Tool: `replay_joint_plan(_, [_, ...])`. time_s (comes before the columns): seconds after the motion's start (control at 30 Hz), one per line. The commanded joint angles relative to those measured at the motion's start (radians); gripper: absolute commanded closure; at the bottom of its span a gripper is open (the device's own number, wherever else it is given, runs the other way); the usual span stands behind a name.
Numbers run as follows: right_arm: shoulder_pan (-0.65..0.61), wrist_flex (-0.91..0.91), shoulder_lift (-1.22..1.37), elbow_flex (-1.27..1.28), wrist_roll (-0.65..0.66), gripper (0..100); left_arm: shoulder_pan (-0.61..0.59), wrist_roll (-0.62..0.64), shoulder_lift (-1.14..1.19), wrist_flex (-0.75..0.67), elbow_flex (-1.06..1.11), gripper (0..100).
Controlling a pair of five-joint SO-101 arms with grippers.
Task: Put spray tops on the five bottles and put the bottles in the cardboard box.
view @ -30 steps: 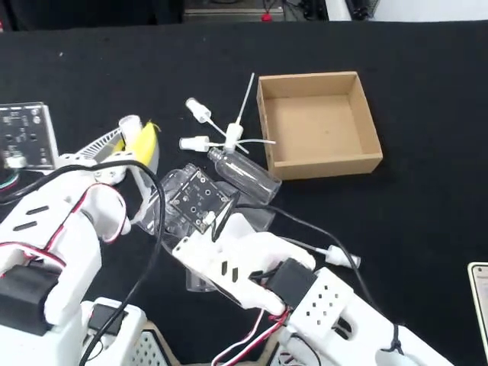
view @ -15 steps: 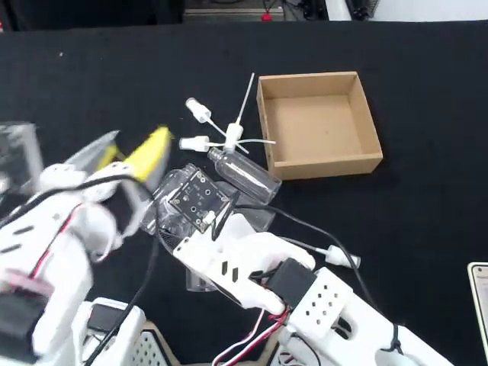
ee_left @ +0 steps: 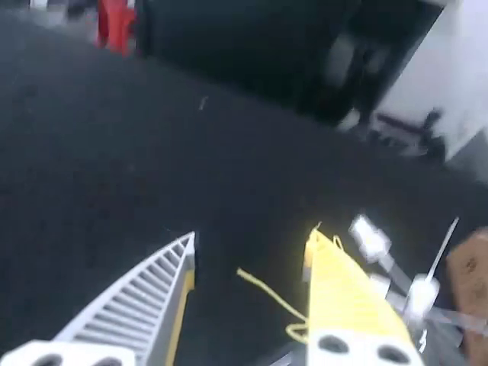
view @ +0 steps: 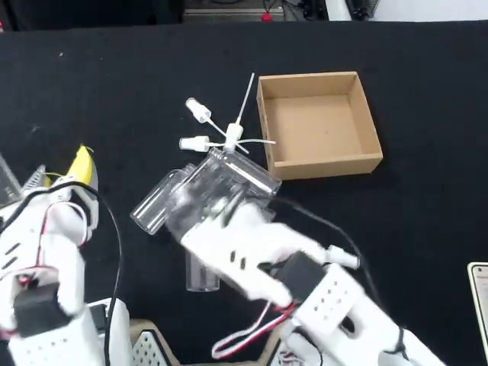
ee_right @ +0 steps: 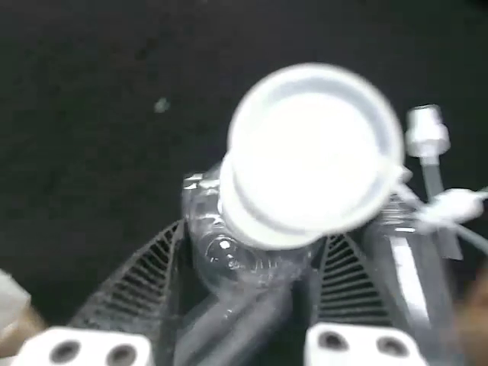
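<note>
One cardboard box [view: 372, 156] sits open-topped on the black table [view: 427, 69]. In the high view four spray tops can be counted. Three lie in a loose cluster just left of the box: one [view: 198, 110] farthest back, one [view: 194, 142] nearer, and one [view: 233, 138] with its thin tube pointing away beside the box wall. The fourth spray top [view: 342, 258] lies apart, right beside the right arm [view: 259, 252].

The clear plastic bottles huddle near the box's near-left corner, partly under the right arm's wrist, so their number cannot be told for certain. At least three show: one [view: 248, 174] close to the box, one [view: 151, 210] pointing left, and one [view: 201, 276] nearest the arm bases.

The right gripper [ee_right: 258, 236] clasps a clear bottle [ee_right: 313, 152], one ribbed finger [ee_right: 152, 282] on each side and the bottle's round white spray top facing the camera.

The left gripper [ee_left: 252, 236] hangs above bare table at the left of the scene, well away from the bottles. Its claw is about half open, with nothing between its white and yellow fingers.
</note>
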Motion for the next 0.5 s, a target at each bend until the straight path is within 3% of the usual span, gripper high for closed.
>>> replay_joint_plan(0.0, [0.222, 0.170, 0.007, -0.240, 0.011, 85.8, -0.010, 0.021, -0.051, -0.081, 0.114, 77])
replay_joint_plan(0.1, [0.468, 0.327, 0.007, -0.374, 0.020, 85.8, -0.012, 0.120, -0.109, -0.089, 0.188, 77])
replay_joint_plan(0.2, [0.744, 0.414, 0.004, -0.446, 0.094, 85.8, -0.013, 0.129, -0.178, -0.121, 0.257, 77])
replay_joint_plan(0.37, [1.142, 0.436, 0.007, -0.403, 0.203, 85.8, -0.015, 0.115, -0.302, -0.192, 0.433, 77])
replay_joint_plan(0.47, [1.283, 0.388, 0.007, -0.315, 0.244, 85.8, -0.010, 0.123, -0.367, -0.190, 0.504, 77])
